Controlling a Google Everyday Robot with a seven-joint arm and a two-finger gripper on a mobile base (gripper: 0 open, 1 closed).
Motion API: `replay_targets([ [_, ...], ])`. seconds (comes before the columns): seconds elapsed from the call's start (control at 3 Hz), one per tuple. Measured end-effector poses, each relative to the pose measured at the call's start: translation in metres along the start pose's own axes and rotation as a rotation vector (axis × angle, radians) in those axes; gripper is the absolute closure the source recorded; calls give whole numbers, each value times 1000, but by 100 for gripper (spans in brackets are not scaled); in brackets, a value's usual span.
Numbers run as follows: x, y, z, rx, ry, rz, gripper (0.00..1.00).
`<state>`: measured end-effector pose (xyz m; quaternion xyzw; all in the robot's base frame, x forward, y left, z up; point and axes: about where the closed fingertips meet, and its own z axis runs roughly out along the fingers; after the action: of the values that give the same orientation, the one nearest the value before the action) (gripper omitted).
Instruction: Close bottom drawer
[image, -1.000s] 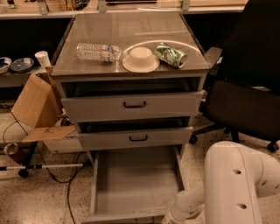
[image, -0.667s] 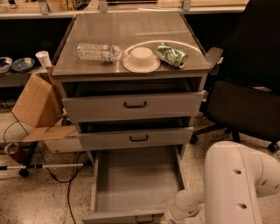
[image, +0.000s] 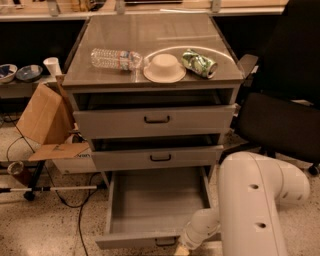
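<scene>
The bottom drawer (image: 155, 207) is pulled far out of the grey cabinet, a long shallow grey tray with nothing in it. Its flat front (image: 135, 241) runs along the lower edge of the view, and its small black handle (image: 165, 242) just shows. My white arm (image: 255, 200) fills the lower right. My gripper (image: 182, 247) is at the drawer front's right end, beside the handle, mostly cut off by the frame edge. The two upper drawers (image: 155, 120) stand slightly ajar.
On the cabinet top lie a plastic water bottle (image: 115, 58), a white bowl (image: 164, 67) and a green drink can (image: 198, 62). A black office chair (image: 285, 115) stands to the right. A cardboard box (image: 42, 117), cables and a stick lie on the floor to the left.
The end of my arm has moved a little to the left along the drawer front. The drawer front sits slightly higher in the view than before.
</scene>
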<state>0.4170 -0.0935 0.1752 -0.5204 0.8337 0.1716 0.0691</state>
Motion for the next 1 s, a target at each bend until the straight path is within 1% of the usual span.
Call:
replay_targets([
  [0.33,-5,-5,-1,14,0,-1,0],
  [0.67,-32,-31,-2,51,4,-33,0],
  [1.0,-32,-31,-2,51,4,-33,0],
])
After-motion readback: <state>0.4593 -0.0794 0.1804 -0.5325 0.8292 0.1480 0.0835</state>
